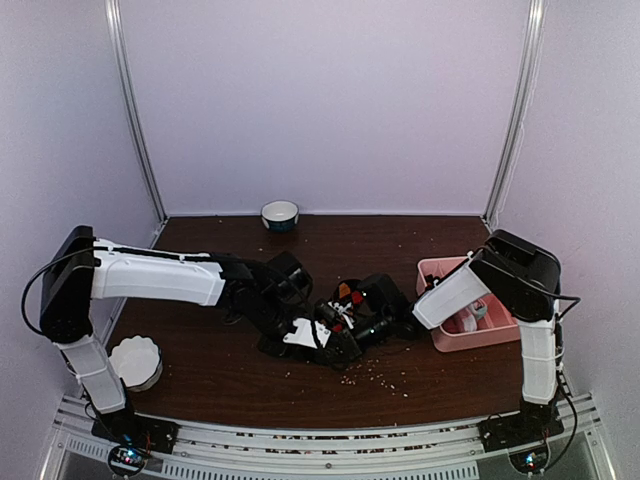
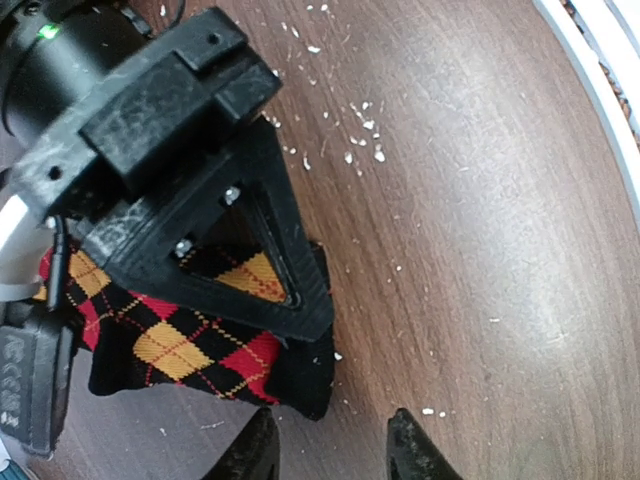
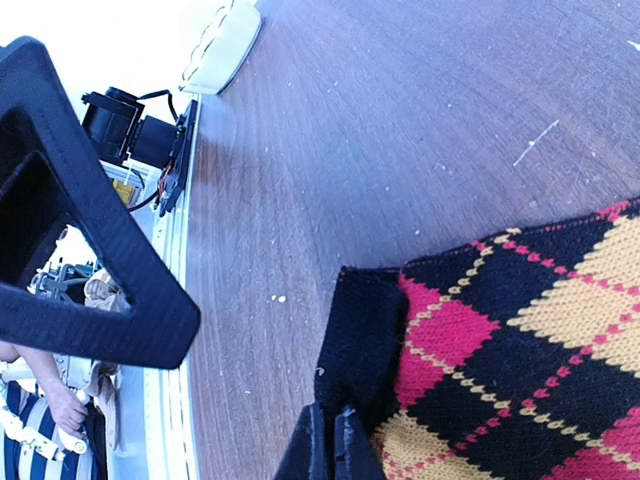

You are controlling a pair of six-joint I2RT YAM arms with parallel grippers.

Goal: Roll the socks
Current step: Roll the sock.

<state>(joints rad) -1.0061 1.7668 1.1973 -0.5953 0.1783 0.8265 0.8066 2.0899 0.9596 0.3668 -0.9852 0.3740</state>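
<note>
From above, the argyle sock (image 1: 345,292) is almost wholly hidden under the two black wrists meeting at mid-table; only flecks of red and orange show, and neither claw's state can be read there. The wrist cameras fill that in. The left wrist view shows the sock lying flat on the dark wood-grain table (image 2: 480,260), a soft knit of black with red and mustard diamonds crossed by thin stitched lines. Much of it is covered by the right arm's hard, matte triangular finger (image 2: 215,235) lying across it, and its left part is cut off by the frame. The left gripper (image 2: 332,445) stands modestly parted just off the sock's black end, with bare wood between its tips and nothing held. In the right wrist view the right gripper (image 3: 335,445) has its tips pressed together on the sock's plain black edge, pinching the fabric, though the tips run off the bottom of the frame. A black triangular frame (image 3: 90,240) fills the left of that view, cropped. Pale crumbs (image 2: 365,140) dot the wood. Only the top view takes in the pink tray (image 1: 437,268) at the right, its contents too small to tell, a blue-and-white bowl (image 1: 280,215) by the back wall, and a white fluted dish (image 1: 135,362) near the left arm's base
</note>
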